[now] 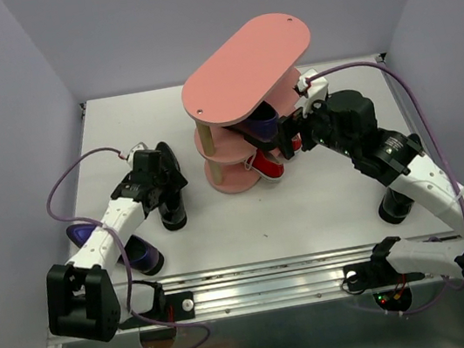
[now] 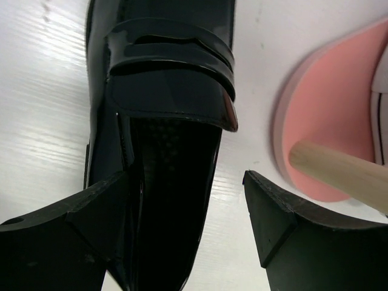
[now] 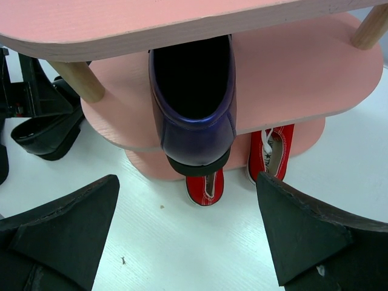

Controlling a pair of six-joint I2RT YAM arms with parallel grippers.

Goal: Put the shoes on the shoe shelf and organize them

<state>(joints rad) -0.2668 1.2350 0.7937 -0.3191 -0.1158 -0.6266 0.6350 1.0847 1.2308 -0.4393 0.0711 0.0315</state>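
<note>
The pink shoe shelf point(image 1: 246, 66) stands mid-table. A red sneaker pair point(image 3: 270, 151) sits on its bottom board. One dark purple shoe point(image 3: 194, 115) rests on the middle board, heel overhanging the edge. My right gripper point(image 3: 188, 182) is open just in front of that heel, holding nothing. A black loafer point(image 2: 163, 91) lies on the table left of the shelf. My left gripper point(image 2: 187, 182) is open astride its heel end, the right finger standing apart from it. A second purple shoe point(image 1: 143, 254) lies under the left arm. Another dark shoe point(image 1: 393, 206) shows beneath the right arm.
A wooden post point(image 2: 339, 173) and the bottom board's rim point(image 2: 291, 121) lie close to the right of my left gripper. Purple cables point(image 1: 420, 109) loop over both arms. Walls close in the table on three sides.
</note>
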